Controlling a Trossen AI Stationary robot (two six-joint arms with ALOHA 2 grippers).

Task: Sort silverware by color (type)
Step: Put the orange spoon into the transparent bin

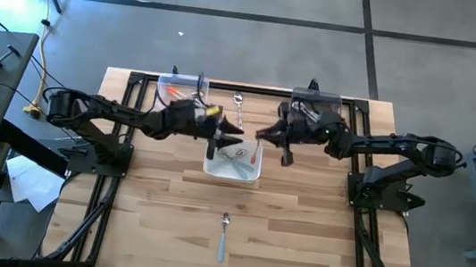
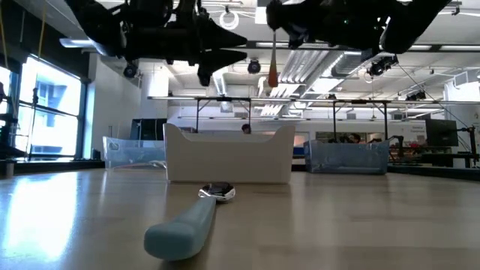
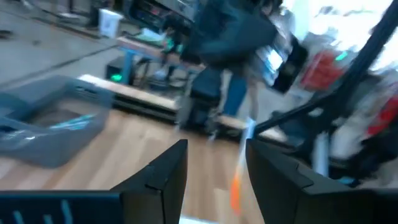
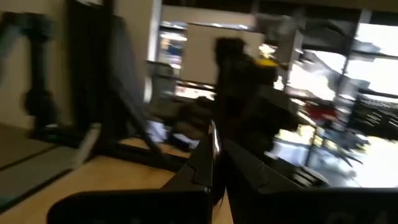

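— How many bins do you count on the table (image 1: 299,230)?

— Three. A white bin (image 1: 233,162) in the middle, a clear bin (image 1: 174,86) at the far left, and another clear bin (image 1: 318,100) at the far right.

— And spoons?

— At least three I can pick out singly. A light-blue-handled spoon (image 1: 223,236) lies alone on the near part of the table, well apart from the bins — in the low view it fills the foreground. A silver spoon (image 1: 237,106) lies on the far side, between the two clear bins. An orange-handled spoon (image 1: 257,149) hangs upright from the right gripper (image 1: 264,136) over the white bin. More silverware lies in the white bin and something orange in the left clear bin, but I cannot count those.

— So the right gripper is holding?

— Yes, its fingers are pinched together on the orange-handled spoon, above the right edge of the white bin.

— The left gripper (image 1: 236,135)?

— It hovers over the white bin too, facing the right one, fingers parted with nothing between them.
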